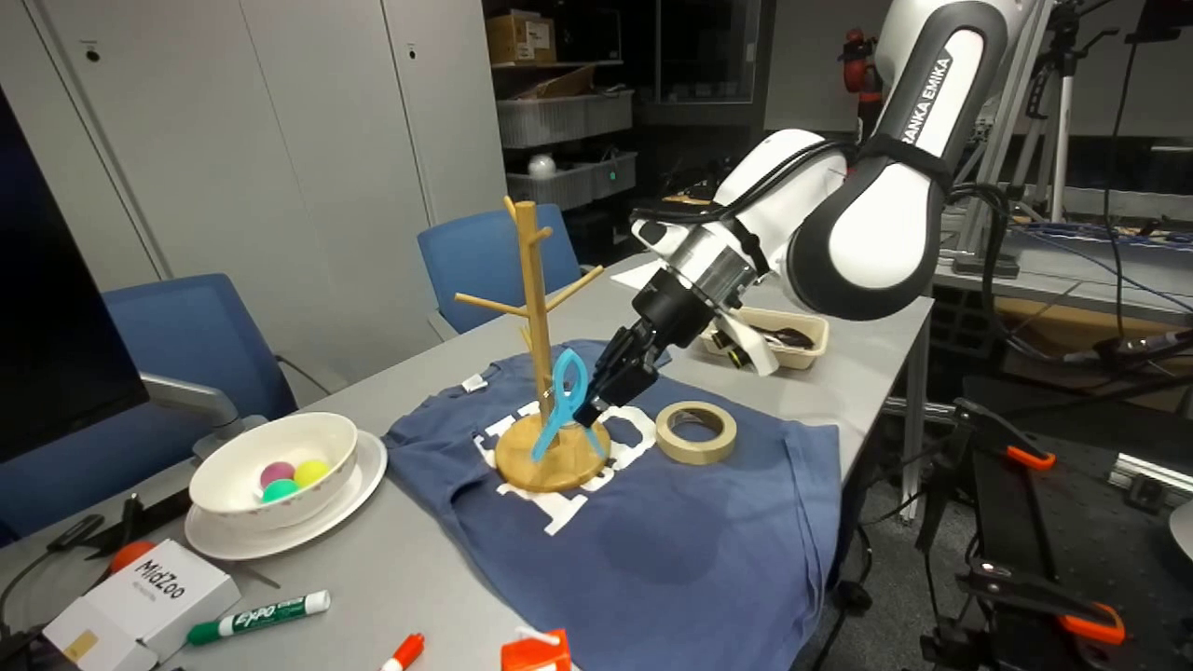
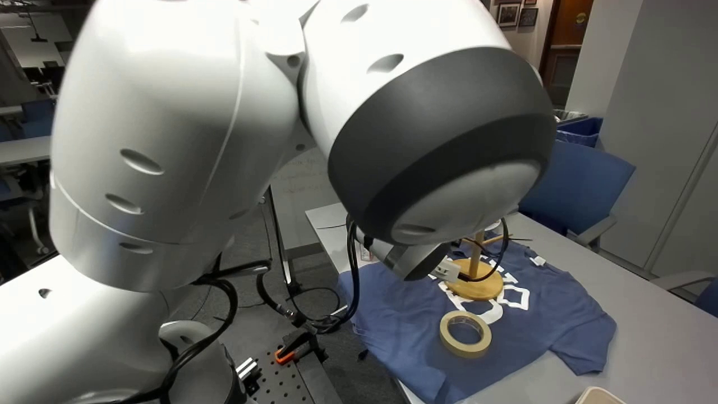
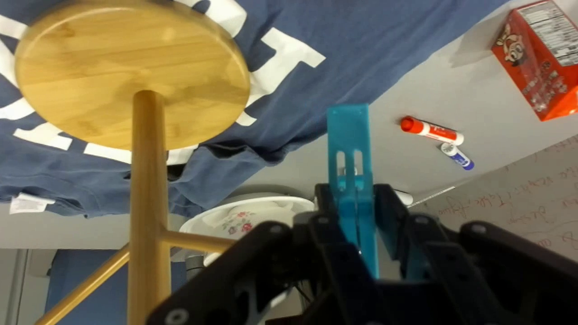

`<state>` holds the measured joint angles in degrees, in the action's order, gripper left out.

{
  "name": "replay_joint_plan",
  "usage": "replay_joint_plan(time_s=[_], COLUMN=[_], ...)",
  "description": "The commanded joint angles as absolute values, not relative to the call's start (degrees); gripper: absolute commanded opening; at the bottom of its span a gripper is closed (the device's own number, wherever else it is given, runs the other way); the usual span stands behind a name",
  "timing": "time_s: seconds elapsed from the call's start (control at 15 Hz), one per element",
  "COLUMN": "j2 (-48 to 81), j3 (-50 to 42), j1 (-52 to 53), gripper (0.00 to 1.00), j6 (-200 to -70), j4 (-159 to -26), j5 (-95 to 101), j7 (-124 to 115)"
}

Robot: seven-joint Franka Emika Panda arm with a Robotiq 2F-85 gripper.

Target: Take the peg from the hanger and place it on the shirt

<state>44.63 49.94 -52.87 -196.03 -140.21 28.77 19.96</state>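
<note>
Tool (image 3: 354, 198) clamped above the desk (image 1: 410, 540)

The desk is partly covered by the dark blue shirt (image 1: 671, 540), spread out. On the shirt the wooden hanger (image 1: 538, 326) is stood upright. A plate (image 1: 368, 480) is set on the desk beside the shirt, a bowl (image 1: 280, 438) placed on it. A tape roll (image 1: 696, 453) is laid on the shirt near the hanger. The light-blue peg (image 3: 347, 131) is gripped by the tool and, in the wrist view, held apart from the hanger's pole.
</note>
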Motion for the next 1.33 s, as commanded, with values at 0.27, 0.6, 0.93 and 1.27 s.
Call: replay_joint_plan(time_s=[0.27, 0.6, 0.93, 1.27], j2=[43.5, 42.1, 42.0, 43.2], j3=[57.2, 56.7, 52.0, 46.6], j1=[-62.7, -64.4, -61.2, -56.3], gripper=[0.07, 0.07, 0.07, 0.07], j6=[-185.4, -178.5, -175.5, -174.8], j4=[-145.5, -145.4, -141.7, -138.1], j5=[28.3, 23.4, 17.9, 15.3], j7=[17.3, 18.2, 18.7, 19.0])
